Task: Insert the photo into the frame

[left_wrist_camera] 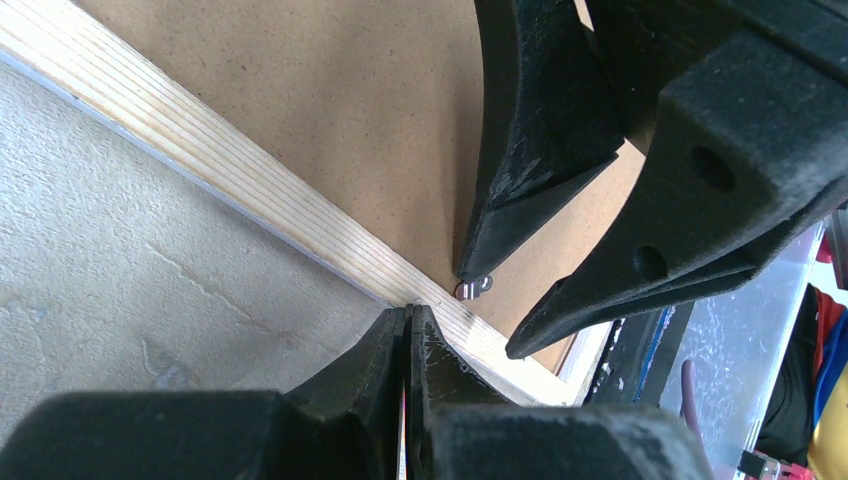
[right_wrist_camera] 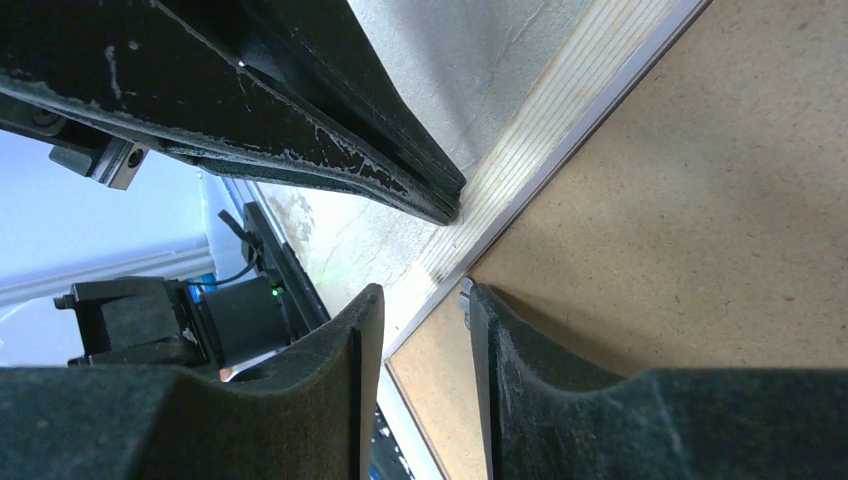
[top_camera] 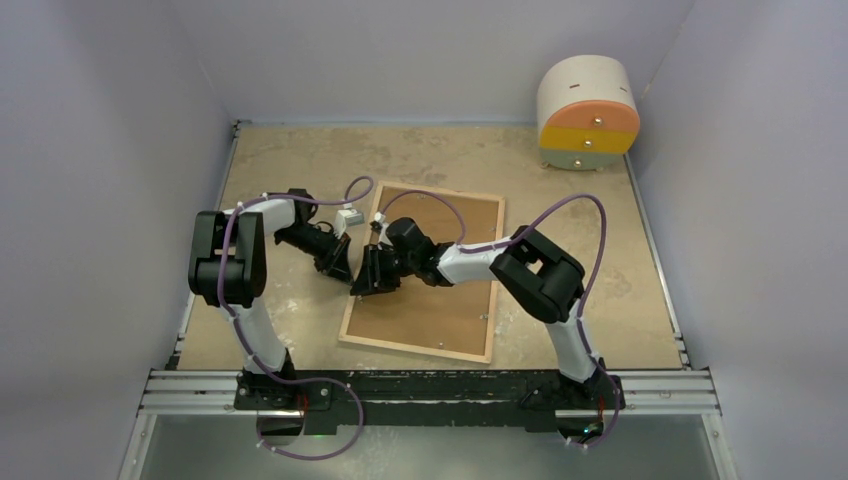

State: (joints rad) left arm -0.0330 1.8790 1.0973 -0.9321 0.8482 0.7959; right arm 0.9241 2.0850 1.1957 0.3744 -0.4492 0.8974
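Broad beige speckled surface (top_camera: 300, 160), boxed in by pale walls at left, far side and right, with a metal rail (top_camera: 430, 390) carrying both arm bases along the near edge. Wide bare room at the far left, down the right side and in the near-left corner.

Slightly right of centre: large thin rectangular frame (top_camera: 412, 347), flat on the surface, light wood rear face up, turned a little off square with its far end shifted right. Inside its rim, plain brown hardboard sheet (top_camera: 440, 310), filling the opening edge to edge. All four frame edges well apart from the walls.

In the far right corner, well apart from the frame: round cream drawer unit (top_camera: 588, 110) with one orange and one yellow drawer front.

Both arms tip to tip at the frame's left edge, with little room between them. On the left gripper (left_wrist_camera: 408, 310): jaws nearly closed, tips down on the striped wood rim just outside the hardboard. On the right gripper (right_wrist_camera: 425, 295): jaws apart with a clear gap, one finger on the rim side, the other over the hardboard, clamping nothing.

Beside the left arm's wrist, just off the frame's far-left corner: its own small white-grey camera (top_camera: 350, 216).

At the hardboard's left edge, against the inner side of one right-gripper finger: small metal clip (left_wrist_camera: 474, 287).
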